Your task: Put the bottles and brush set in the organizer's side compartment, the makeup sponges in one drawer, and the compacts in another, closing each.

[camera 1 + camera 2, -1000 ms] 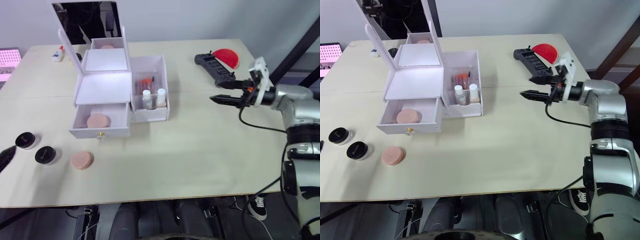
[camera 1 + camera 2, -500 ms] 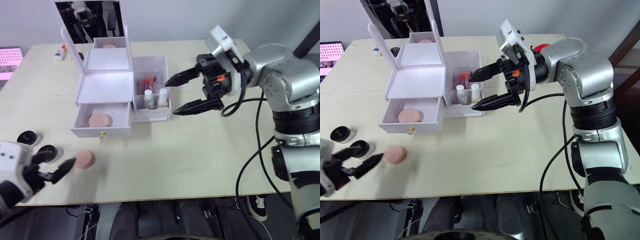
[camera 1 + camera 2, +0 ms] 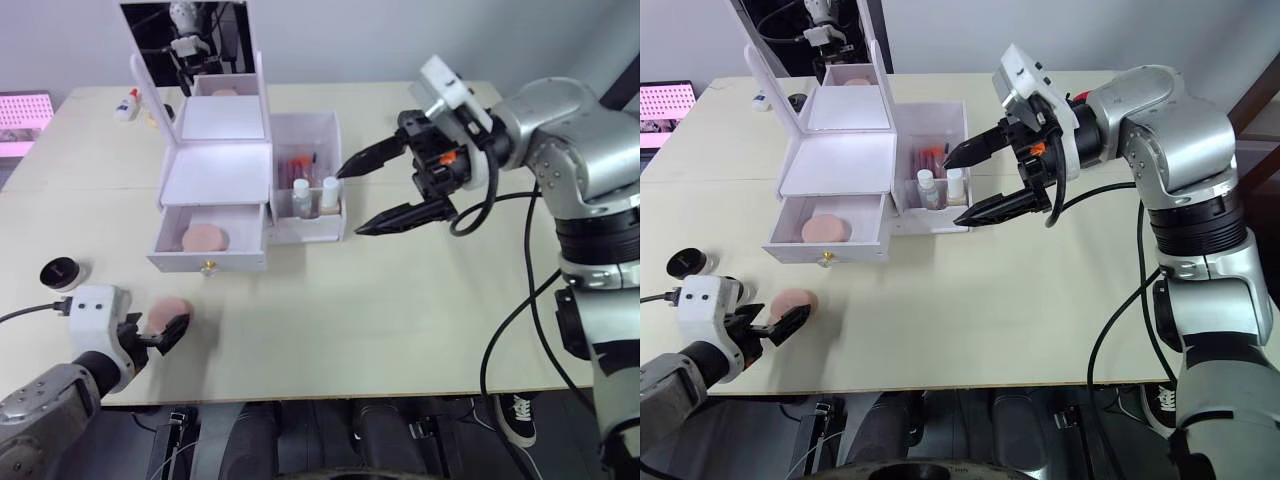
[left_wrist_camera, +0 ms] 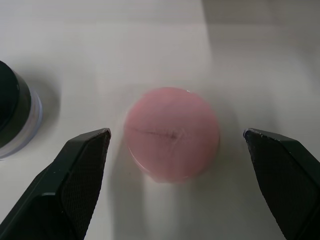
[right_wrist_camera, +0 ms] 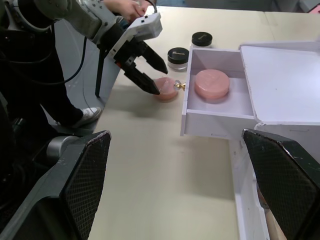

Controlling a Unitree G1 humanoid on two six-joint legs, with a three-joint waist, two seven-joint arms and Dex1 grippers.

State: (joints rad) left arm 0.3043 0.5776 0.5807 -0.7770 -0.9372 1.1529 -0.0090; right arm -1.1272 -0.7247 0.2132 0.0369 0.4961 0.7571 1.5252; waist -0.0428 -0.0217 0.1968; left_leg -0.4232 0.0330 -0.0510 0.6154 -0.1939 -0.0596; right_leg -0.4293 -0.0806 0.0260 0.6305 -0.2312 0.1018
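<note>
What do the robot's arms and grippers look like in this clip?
Both arms are silver-grey metal with rounded joint housings and black cables looped alongside. Each wrist carries a white boxy block. The right gripper and left gripper each have two tapered black fingers; orange parts show at the right one's base.

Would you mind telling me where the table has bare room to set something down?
The broad stretch between the organizer and the table's near edge, below the right gripper, is bare. It is crowded near the left gripper, with the loose sponge and a compact.
</note>
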